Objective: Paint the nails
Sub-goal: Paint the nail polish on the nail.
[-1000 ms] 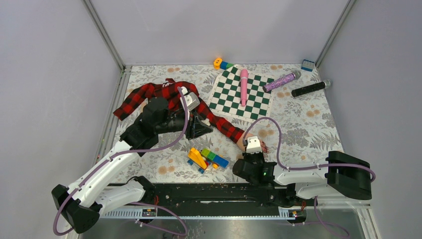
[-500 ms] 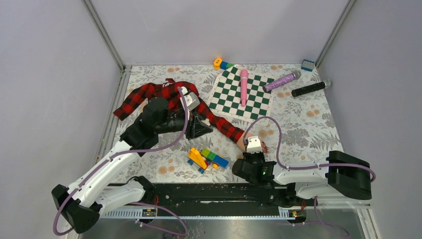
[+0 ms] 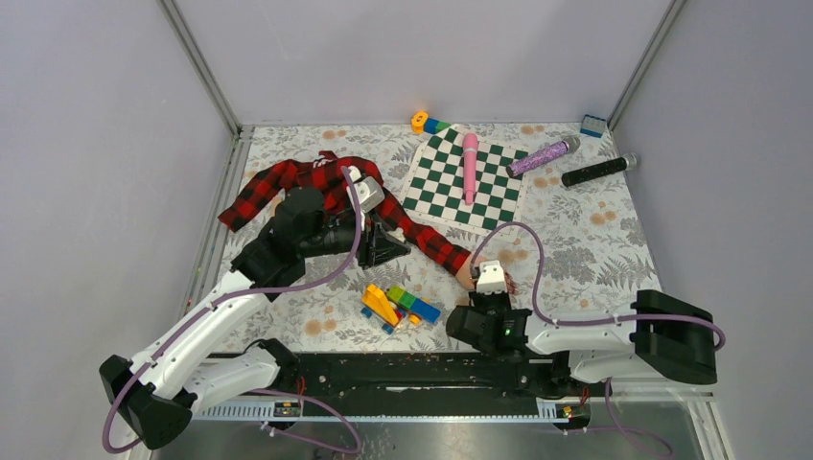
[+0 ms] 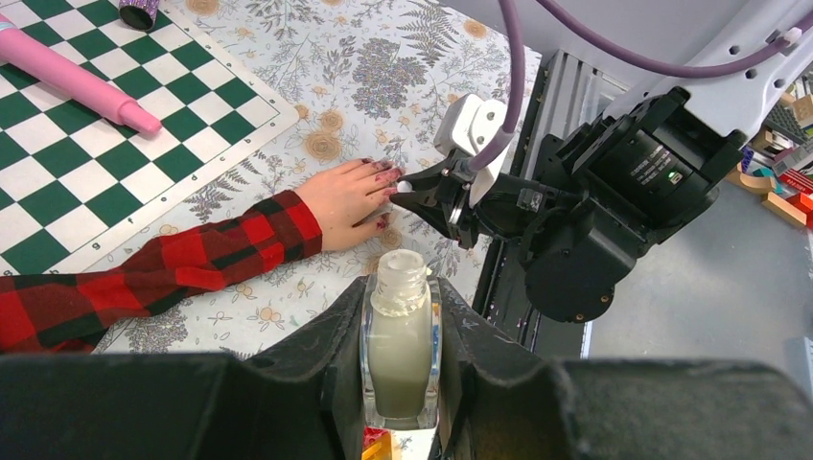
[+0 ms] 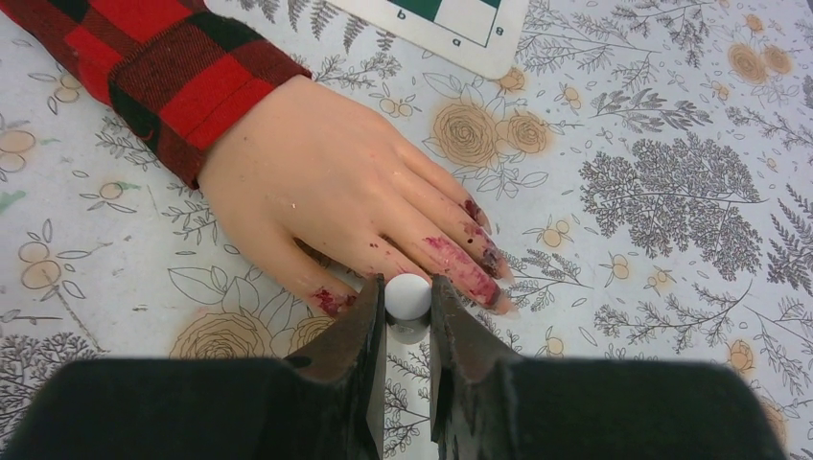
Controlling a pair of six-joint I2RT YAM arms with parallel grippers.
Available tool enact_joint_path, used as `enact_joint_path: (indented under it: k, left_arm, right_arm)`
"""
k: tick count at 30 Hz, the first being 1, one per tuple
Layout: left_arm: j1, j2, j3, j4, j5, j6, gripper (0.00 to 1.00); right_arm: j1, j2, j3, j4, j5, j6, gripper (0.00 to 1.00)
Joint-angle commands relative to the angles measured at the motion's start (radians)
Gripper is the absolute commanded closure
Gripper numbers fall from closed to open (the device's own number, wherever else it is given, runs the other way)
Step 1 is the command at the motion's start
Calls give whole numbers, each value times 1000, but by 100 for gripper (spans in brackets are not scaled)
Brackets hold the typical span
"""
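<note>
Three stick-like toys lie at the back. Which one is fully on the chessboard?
The pink one, lying lengthwise on the chessboard; the glittery purple one only reaches its right edge, and the black one lies off it on the flowered cloth.

Light: bright, even, from overhead.
Shadows: faint, soft-edged.
Focus: right gripper (image 5: 407, 292) blurred at lower frame; tablecloth (image 5: 671, 192) sharp.
</note>
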Motion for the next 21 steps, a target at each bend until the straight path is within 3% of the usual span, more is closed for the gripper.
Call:
enact_joint_path:
  k: [1, 9, 21]
  left_arm:
    - [-3, -32, 17, 72, 3, -13, 100]
    - [-2, -38, 13, 85, -1, -23, 100]
    - [-1, 0, 5, 104, 20, -44, 100]
  right_arm:
    - [18, -102, -20, 19, 68, 20, 100]
    - [17, -327, -119, 127, 8, -54, 100]
    - [6, -300, -151, 176, -3, -56, 100]
